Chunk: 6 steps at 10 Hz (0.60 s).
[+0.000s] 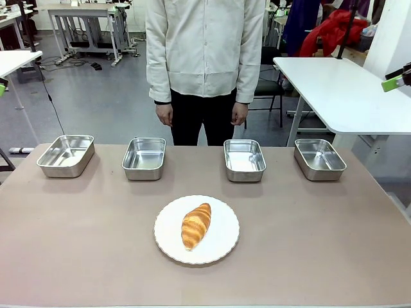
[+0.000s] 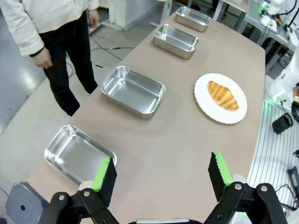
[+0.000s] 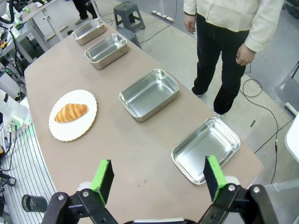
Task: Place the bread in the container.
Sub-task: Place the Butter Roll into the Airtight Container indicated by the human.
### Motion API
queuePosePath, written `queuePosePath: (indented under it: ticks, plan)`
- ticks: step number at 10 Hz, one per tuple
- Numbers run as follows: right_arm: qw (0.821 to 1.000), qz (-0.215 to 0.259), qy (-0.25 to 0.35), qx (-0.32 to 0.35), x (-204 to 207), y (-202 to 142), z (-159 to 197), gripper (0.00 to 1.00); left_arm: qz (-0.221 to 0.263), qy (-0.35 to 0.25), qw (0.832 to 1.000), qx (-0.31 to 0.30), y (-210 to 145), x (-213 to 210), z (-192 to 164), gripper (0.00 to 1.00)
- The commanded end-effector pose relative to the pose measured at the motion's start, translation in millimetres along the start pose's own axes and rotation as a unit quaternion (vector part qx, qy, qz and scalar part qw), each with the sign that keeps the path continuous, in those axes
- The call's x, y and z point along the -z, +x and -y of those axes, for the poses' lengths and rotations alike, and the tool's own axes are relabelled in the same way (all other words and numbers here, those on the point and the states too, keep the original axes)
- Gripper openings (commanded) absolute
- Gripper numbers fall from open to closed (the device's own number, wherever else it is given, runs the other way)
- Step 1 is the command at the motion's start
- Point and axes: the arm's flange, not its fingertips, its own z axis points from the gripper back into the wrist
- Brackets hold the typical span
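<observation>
The bread (image 1: 196,225), a golden-brown croissant-shaped roll, lies on a round white plate (image 1: 221,247) at the table's near middle. Several identical steel pans stand empty in a row behind it; nothing singles out one as the container (image 1: 244,160). My left gripper (image 2: 161,175) hangs open high above the table's left end, over the leftmost pan (image 2: 79,154), with the bread (image 2: 223,94) far off. My right gripper (image 3: 159,179) is open too, above the rightmost pan (image 3: 205,149) and well away from the bread (image 3: 71,112). Its green tip (image 1: 397,80) shows at the upper right.
A person (image 1: 204,58) stands at the far edge behind the middle pans, both hands hanging by their sides. A white table (image 1: 340,90) stands beyond the right end. Bare brown tabletop (image 1: 77,237) lies on both sides of the plate.
</observation>
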Motion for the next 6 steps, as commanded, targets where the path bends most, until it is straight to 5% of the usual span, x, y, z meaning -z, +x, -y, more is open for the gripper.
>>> queuePosePath:
  ticks: [1,6]
  plan:
    - [1.000,0.012,0.002,-0.005,1.7,0.7,0.3,1.00,0.009,-0.004,1.000,0.008,1.2,-1.3,3.0,1.00]
    - [1.000,0.012,0.002,-0.005,1.7,0.7,0.3,1.00,0.009,-0.004,1.000,0.008,1.2,-1.3,3.0,1.00]
